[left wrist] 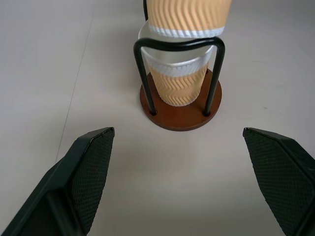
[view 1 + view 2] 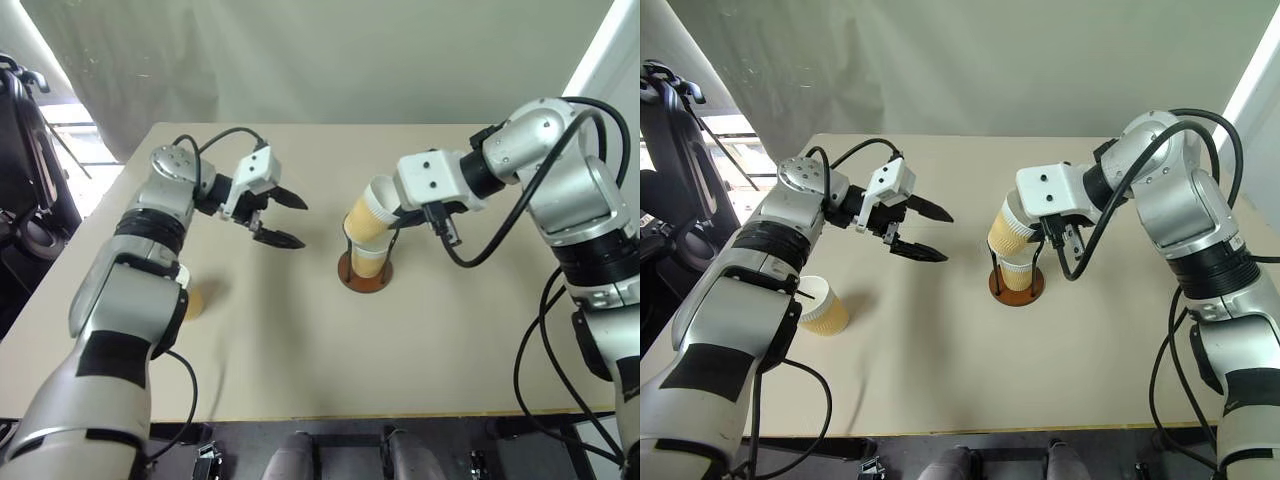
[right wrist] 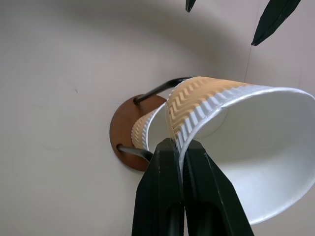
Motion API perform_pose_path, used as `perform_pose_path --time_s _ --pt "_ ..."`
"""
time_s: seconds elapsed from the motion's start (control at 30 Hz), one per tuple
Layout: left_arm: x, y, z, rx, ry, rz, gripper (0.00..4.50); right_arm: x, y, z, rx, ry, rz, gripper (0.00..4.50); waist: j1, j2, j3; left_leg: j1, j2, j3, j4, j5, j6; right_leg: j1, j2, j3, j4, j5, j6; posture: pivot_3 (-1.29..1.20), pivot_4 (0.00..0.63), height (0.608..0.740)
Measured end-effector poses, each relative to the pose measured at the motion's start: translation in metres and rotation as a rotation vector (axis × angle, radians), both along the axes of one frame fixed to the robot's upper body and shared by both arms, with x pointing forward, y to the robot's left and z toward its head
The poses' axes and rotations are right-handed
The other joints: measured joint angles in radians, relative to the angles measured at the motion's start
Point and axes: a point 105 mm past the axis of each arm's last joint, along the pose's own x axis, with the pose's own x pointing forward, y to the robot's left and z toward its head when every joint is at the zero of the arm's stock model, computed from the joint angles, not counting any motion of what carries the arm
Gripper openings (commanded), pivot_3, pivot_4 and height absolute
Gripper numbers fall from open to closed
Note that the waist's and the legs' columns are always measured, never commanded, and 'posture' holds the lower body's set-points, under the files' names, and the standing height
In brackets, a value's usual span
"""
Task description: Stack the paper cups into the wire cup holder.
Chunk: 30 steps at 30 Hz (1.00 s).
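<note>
Eye views: the right gripper [image 2: 1038,236] has its jaws clamped on the rim of a tilted cup [image 2: 1008,231], whose bottom sits above a second cup [image 2: 1016,272] standing in the holder [image 2: 1017,285] on the tabletop [image 2: 970,350]. The left gripper [image 2: 923,230] hangs with jaws wide apart and empty, well apart from the holder. A third cup [image 2: 821,306] stands by the left arm.

Left wrist view: the holder [image 1: 180,114] lies ahead, between the spread fingers [image 1: 91,172].

Right wrist view: the jaws pinch the cup wall [image 3: 206,110], one finger [image 3: 209,194] inside.
</note>
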Motion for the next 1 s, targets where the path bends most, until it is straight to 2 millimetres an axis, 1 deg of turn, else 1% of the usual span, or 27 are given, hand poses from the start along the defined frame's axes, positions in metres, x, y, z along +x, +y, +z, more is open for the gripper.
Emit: perform_pose_path --time_s 0.43,0.7,1.0 --pt "-0.0010 -0.0010 0.0020 0.004 0.005 -0.005 4.50 0.0051 -0.0063 -0.0020 -0.055 -0.051 0.009 0.04 -0.001 0.000 0.000 0.000 0.000 0.001 0.001 0.000 0.000 -0.001 0.001 0.000 0.002 0.000 0.000 0.00 0.150 0.740" --pt "-0.0011 0.0000 0.0017 0.009 0.004 -0.003 4.50 0.0047 -0.0050 -0.0031 -0.078 -0.071 0.032 0.04 -0.002 0.000 0.000 0.000 0.000 0.001 0.002 0.000 0.000 -0.001 0.000 0.000 0.003 0.000 0.000 0.00 0.150 0.740" --pt "-0.0011 0.0018 0.0019 0.012 0.002 0.001 4.50 0.0045 0.0009 -0.0100 -0.108 -0.080 0.070 0.04 -0.003 0.000 0.000 0.000 0.000 0.001 0.002 0.000 0.000 -0.001 0.001 -0.001 0.004 0.000 0.000 0.00 0.150 0.740"
